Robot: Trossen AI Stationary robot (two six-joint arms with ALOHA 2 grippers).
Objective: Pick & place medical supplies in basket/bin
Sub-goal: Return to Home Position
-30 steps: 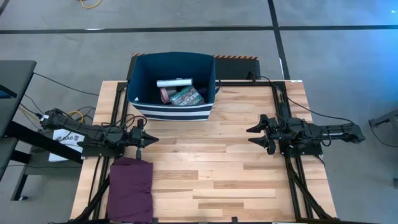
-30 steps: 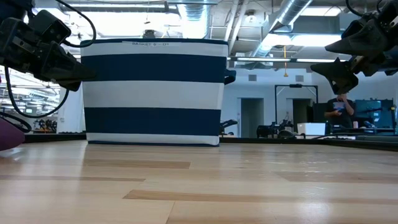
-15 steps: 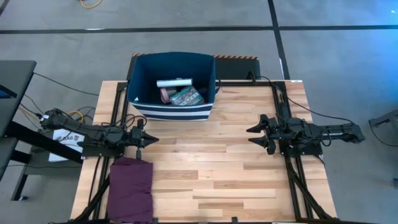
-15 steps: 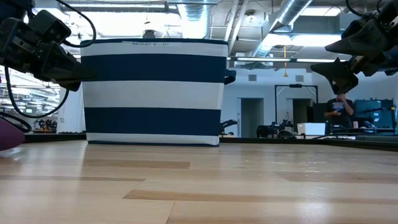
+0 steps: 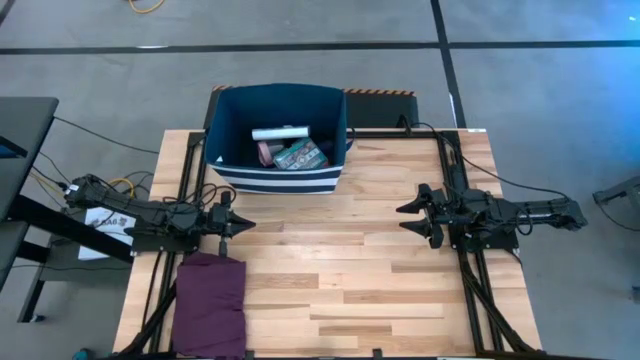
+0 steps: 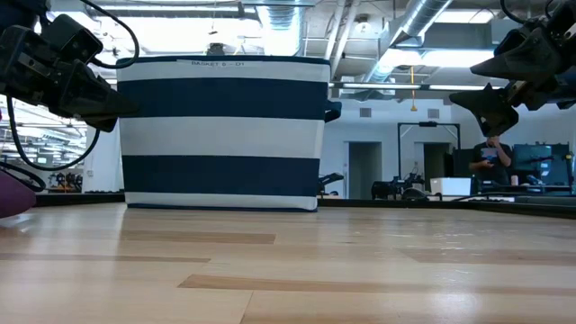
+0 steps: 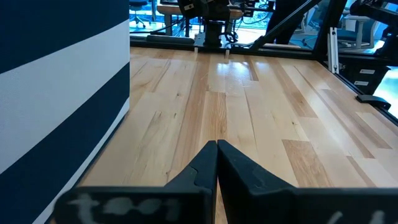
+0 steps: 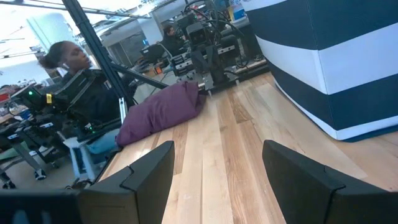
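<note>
With the supplies [image 5: 290,150] in the bin [image 5: 275,180], I want each arm settled gently at its desk [image 5: 350,270] edge, left claw [image 5: 243,226] together, right claw [image 5: 403,218] apart, both clear of it

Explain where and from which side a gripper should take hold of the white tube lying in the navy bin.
Grip the white tube around its middle, coming straight down from above. It lies flat on its side across the bin, so fingers closing across its narrow width should fit. The bin's tall walls likely rule out any sideways approach.
</note>
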